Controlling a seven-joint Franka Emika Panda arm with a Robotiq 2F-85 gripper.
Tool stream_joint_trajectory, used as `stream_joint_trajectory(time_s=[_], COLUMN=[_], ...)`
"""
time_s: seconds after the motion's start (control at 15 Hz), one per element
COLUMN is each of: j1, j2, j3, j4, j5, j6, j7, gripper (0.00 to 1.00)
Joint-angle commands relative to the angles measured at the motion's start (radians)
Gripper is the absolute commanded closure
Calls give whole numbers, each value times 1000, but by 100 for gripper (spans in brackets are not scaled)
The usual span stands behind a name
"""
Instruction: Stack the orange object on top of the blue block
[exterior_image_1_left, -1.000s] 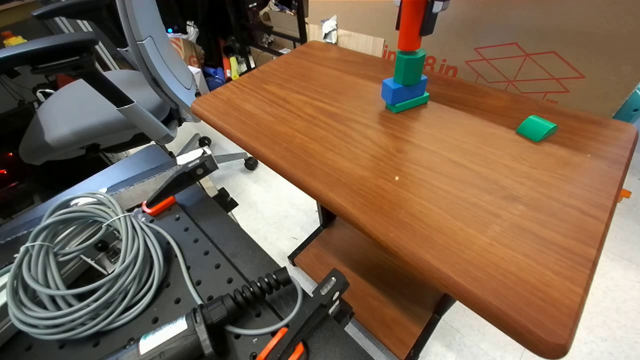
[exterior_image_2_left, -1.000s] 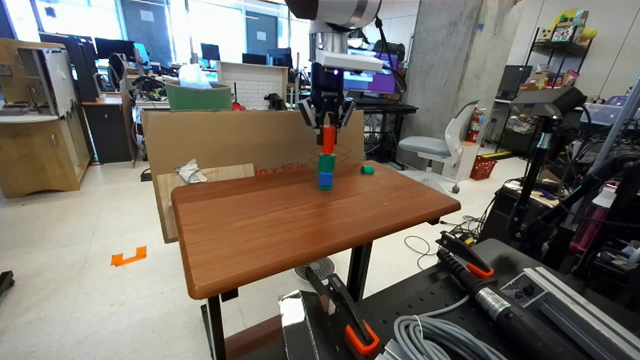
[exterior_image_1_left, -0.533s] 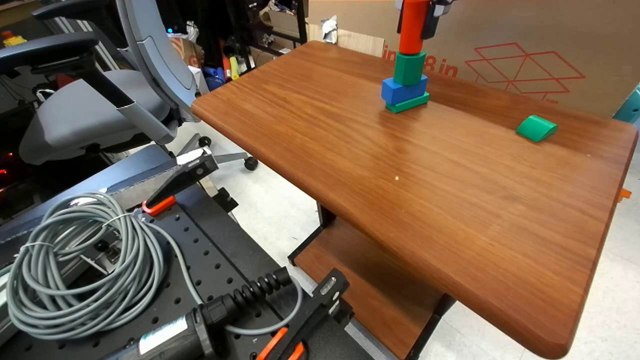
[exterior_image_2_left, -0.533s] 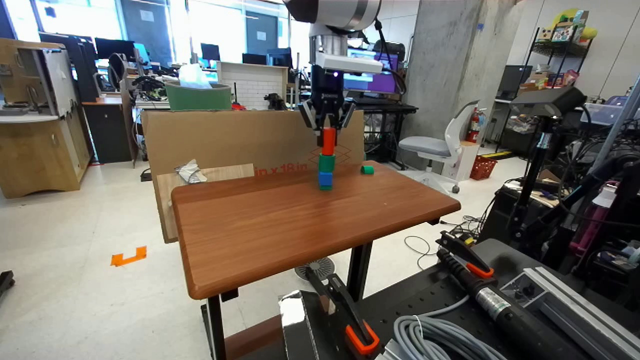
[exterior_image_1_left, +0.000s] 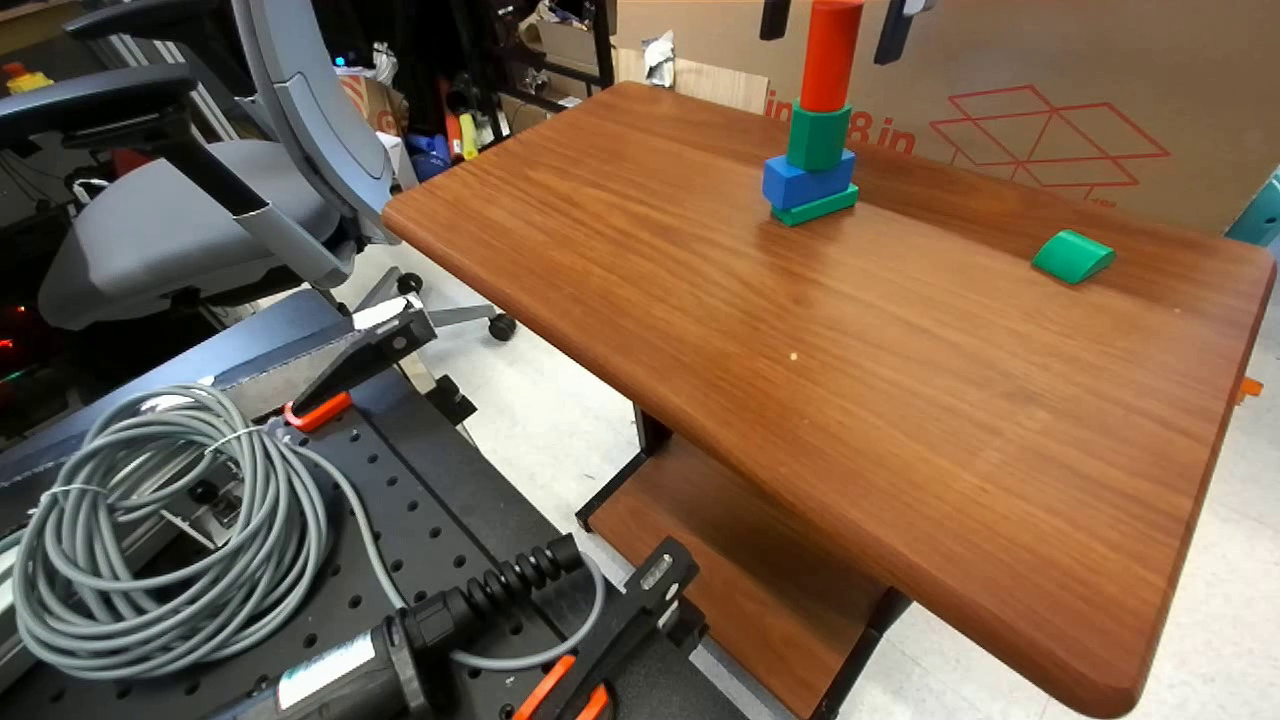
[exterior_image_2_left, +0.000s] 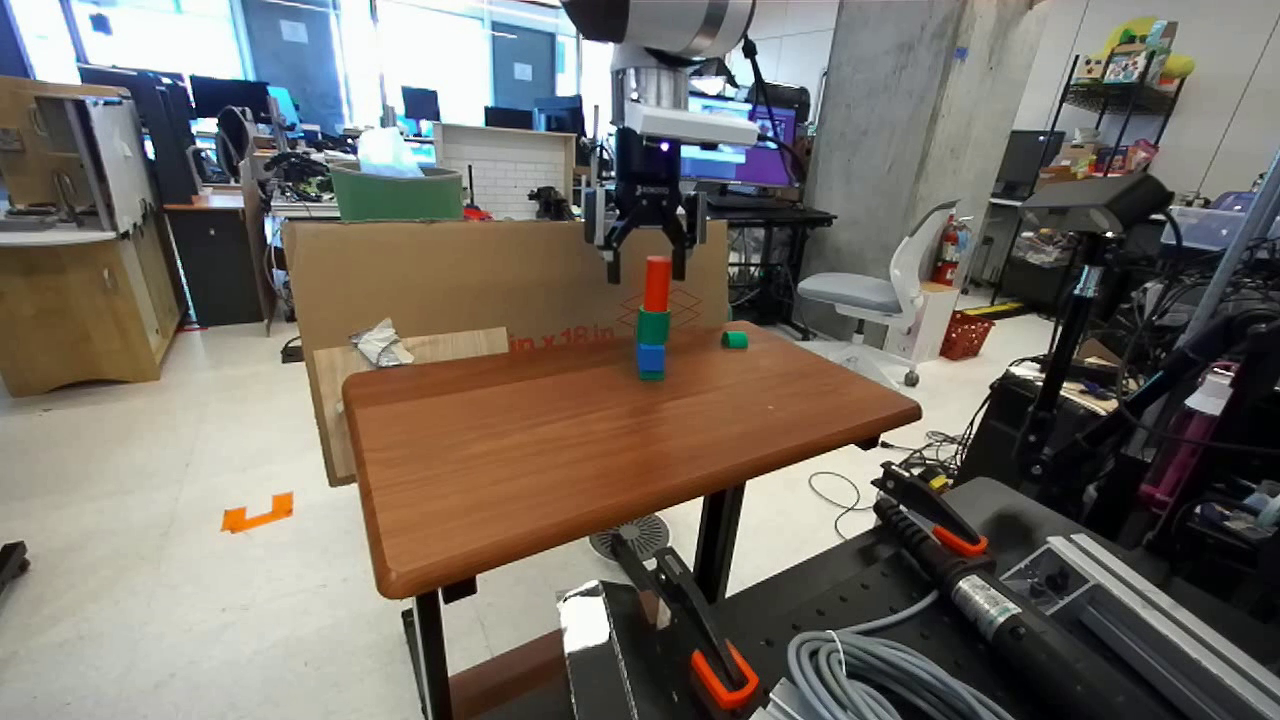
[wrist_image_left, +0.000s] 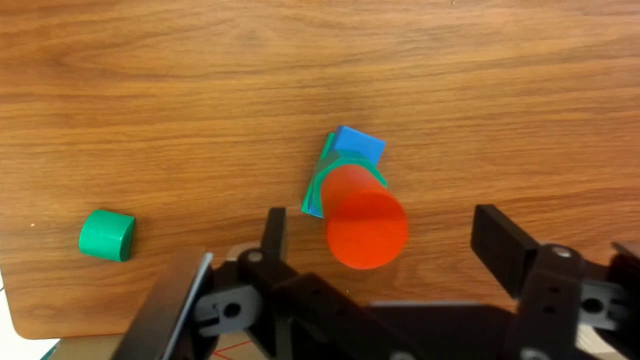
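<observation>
The orange object (exterior_image_1_left: 831, 60), a red-orange cylinder, stands upright on a green block (exterior_image_1_left: 818, 137). That green block rests on the blue block (exterior_image_1_left: 808, 185), under which lies a flat green block (exterior_image_1_left: 815, 207). My gripper (wrist_image_left: 380, 209) is open, its fingers spread on either side of the orange object's upper part. A gap shows on both sides in the wrist view, narrower at the finger (wrist_image_left: 274, 230) on the picture's left. Seen from above, the orange object (wrist_image_left: 367, 230) and green block cover part of the blue block (wrist_image_left: 361, 142). The gripper (exterior_image_2_left: 646, 279) also shows wide apart in an exterior view.
A green half-round block (exterior_image_1_left: 1074, 256) lies on the wooden table (exterior_image_1_left: 900, 400) some way from the stack. Behind the table's far edge stands a large cardboard sheet (exterior_image_2_left: 450, 280). A black cart top (exterior_image_1_left: 420, 540) with coiled cable and clamps stands close by.
The orange object, gripped a second ago, has come down slightly onto the green block and been let go. My fingers have opened wide, and the gripper has shifted a little sideways.
</observation>
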Motion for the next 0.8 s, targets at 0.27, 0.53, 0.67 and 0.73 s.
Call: stream_joint_trajectory(time_s=[0.27, 0.53, 0.67, 0.73], j1=[44, 54, 51, 51], j2=[-272, -439, -492, -504], j3=[23, 42, 50, 52], j4=[-217, -335, -385, -393], j5=[-27, -10, -1, 0], j6=[11, -28, -53, -114], j7=[-1, -22, -36, -46], gripper=[0, 0, 0, 0])
